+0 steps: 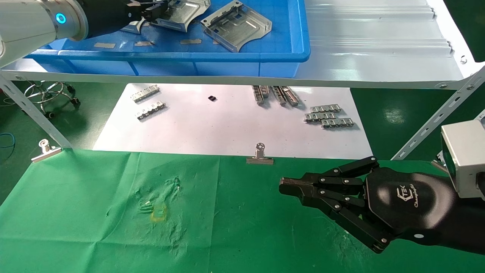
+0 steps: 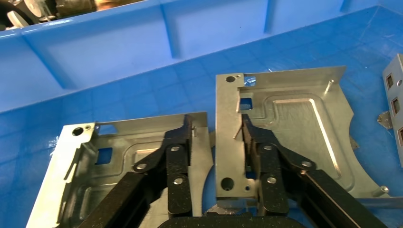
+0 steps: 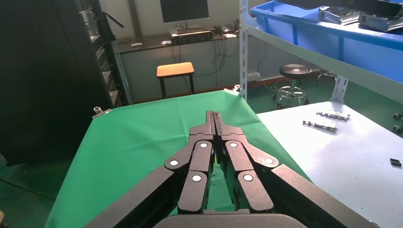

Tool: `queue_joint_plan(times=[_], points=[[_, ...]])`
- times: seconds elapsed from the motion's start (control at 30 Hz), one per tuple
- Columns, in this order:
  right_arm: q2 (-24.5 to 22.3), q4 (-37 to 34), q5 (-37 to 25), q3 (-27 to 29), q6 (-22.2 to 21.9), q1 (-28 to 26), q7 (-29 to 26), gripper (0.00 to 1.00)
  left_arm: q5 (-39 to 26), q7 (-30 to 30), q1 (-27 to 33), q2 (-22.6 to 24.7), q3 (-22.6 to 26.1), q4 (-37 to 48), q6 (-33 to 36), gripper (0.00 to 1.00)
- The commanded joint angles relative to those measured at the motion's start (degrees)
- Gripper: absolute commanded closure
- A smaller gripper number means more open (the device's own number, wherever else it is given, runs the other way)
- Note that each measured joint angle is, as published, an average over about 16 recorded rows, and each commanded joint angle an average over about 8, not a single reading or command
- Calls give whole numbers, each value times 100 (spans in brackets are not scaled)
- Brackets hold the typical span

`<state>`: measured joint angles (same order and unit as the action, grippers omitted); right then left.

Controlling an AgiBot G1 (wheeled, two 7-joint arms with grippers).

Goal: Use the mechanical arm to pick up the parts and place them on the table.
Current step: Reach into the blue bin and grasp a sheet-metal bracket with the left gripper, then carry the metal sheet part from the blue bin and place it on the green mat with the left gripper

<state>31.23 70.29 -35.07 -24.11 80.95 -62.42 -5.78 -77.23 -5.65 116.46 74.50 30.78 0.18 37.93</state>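
My left gripper (image 1: 161, 10) reaches into the blue bin (image 1: 227, 57) on the shelf. In the left wrist view it (image 2: 216, 126) is open and straddles the raised edge strip of one silver part (image 2: 294, 128). One finger (image 2: 254, 142) rests against that strip's inner side. The other finger (image 2: 180, 142) lies over a second part (image 2: 109, 166) beside it. In the head view these parts (image 1: 185, 13) are half hidden by the gripper, and another part (image 1: 237, 24) lies to their right. My right gripper (image 1: 283, 186) is shut and empty, hovering over the green table (image 1: 94, 227); it also shows in the right wrist view (image 3: 214, 116).
The grey metal shelf (image 1: 379, 49) carries the bin above a white sheet (image 1: 212, 121) with small toothed strips (image 1: 329, 115). Binder clips (image 1: 260, 155) grip the table's far edge. A slanted shelf brace (image 1: 435, 117) stands near the right arm.
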Motion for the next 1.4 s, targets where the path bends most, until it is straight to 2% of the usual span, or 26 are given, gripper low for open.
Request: queue_joint_plan(times=[0.03, 0.63, 0.9, 1.1, 1.4], points=[[0, 0, 0, 0, 0, 0, 0, 100, -7, -7, -2, 1, 5, 3, 6, 100], [0, 0, 0, 0, 0, 0, 0, 100, 3, -8, 66, -60, -2, -63, 60, 100], [0, 0, 0, 0, 0, 0, 0, 100, 115, 65, 173, -217, -79, -164, 417, 100], [0, 0, 0, 0, 0, 0, 0, 100, 256, 324, 234, -548, -169, -366, 1229, 100], [0, 0, 0, 0, 0, 0, 0, 100, 547, 1309, 43, -1341, -318, -823, 3403, 100]])
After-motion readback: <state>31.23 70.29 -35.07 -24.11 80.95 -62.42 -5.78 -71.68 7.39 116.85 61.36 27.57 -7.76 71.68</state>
